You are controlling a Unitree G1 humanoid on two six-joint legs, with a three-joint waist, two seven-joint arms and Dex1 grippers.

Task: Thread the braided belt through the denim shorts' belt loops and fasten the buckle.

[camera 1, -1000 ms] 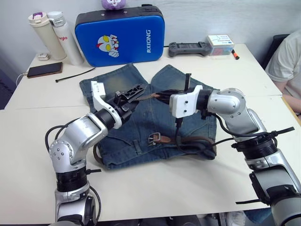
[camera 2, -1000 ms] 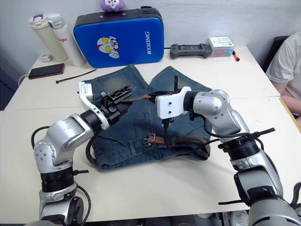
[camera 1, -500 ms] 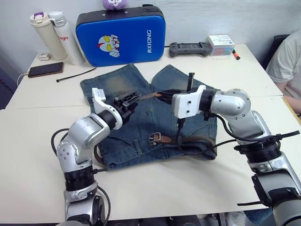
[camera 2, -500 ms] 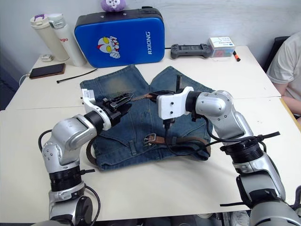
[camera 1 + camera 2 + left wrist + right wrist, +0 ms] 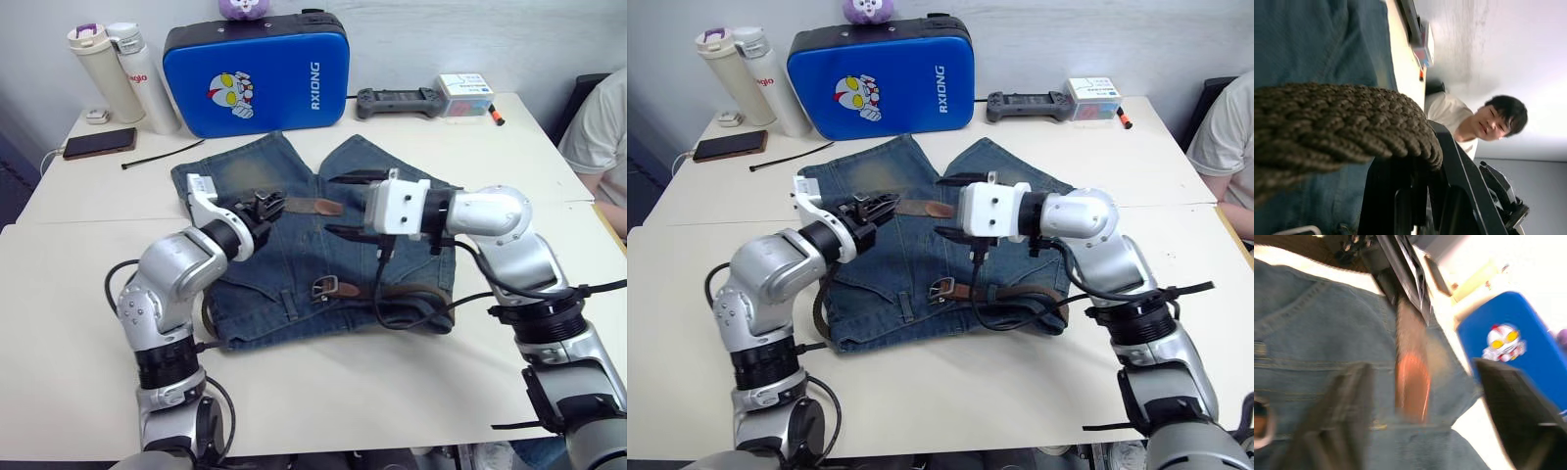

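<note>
Nearest to us, the waistband edge of the denim shorts (image 5: 294, 264) carries the buckle (image 5: 324, 287), which lies flat on the denim with the braided belt (image 5: 392, 291) running from it toward our right side and looping down by the waistband corner. We cannot tell from these views how many belt loops the strap has passed.

Further out, over the legs of the shorts, the free end of the strap lies with its leather tip (image 5: 315, 207) between the two grippers. Our left gripper (image 5: 266, 205) is clamped on the braided part just beside that tip; the left wrist view shows the weave pressed against one finger. Our right gripper (image 5: 351, 205) is released, jaws spread wide, with the tip lying in front of them.

Risks from here, as we judge them:
- The free tip may droop or twist, so the right gripper closes on denim instead.
- Pulling with the left gripper may drag the shorts.

Beyond, a blue case (image 5: 257, 70) and two flasks (image 5: 118, 69) stand on the table (image 5: 59, 323).
</note>
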